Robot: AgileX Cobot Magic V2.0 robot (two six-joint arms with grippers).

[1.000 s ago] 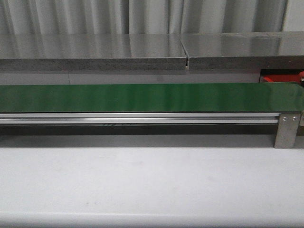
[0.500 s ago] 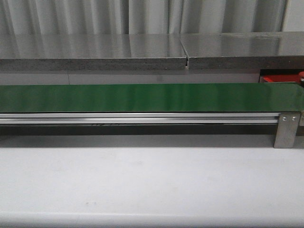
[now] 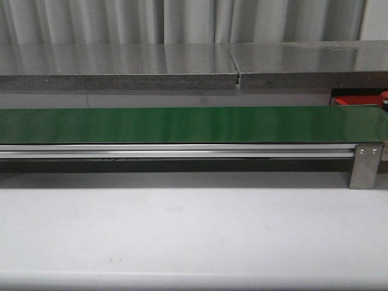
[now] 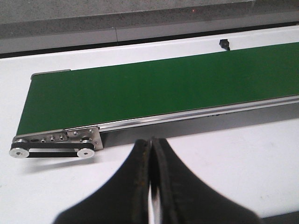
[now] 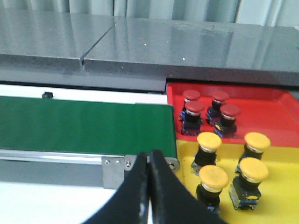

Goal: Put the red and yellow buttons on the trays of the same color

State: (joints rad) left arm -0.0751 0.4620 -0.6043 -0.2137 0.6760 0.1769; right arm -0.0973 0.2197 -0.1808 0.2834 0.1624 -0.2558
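Buttons all sit in trays at the right end of the green conveyor belt (image 3: pixel 182 124), seen clearly only in right wrist cam. Landmark = belt.

Left end of belt: left wrist cam shows the end roller bracket w/ pulleys and small black drive belt (image 4: pixel 49 149), white counter (image 4: pixel 233 158) around it. Left hand (image 4: pixel 150 144) hovers over the counter on the near side of the belt, close to that left end; both black fingers pressed together, clenched, nothing between them. Small black knob-like part (image 4: pixel 225 44) sits on the counter at the belt's far side.

Mid belt: front cam shows belt surface bare, aluminium side rail (image 3: pixel 176 150) along its near edge, grey stone ledge (image 3: pixel 121 63) behind it. Neither hand visible in front cam.

Right end of belt: steel support bracket (image 3: pixel 365 165) under the rail. Right hand (image 5: pixel 149 158) hangs just before the belt's right-end bracket, fingers shut tight, holding nothing. Just beyond the belt end, red tray (image 5: pixel 266 105) on the far side w/ 4 red buttons (image 5: pixel 194 109) clustered near the belt-side corner, all upright. Yellow tray (image 5: pixel 280 186) touching it on the near side, w/ 4 yellow buttons (image 5: pixel 209 142) upright in a rough 2x2 block. Colours match the trays in every case. Front cam catches only a sliver of the red tray and part of one red button past the belt end.
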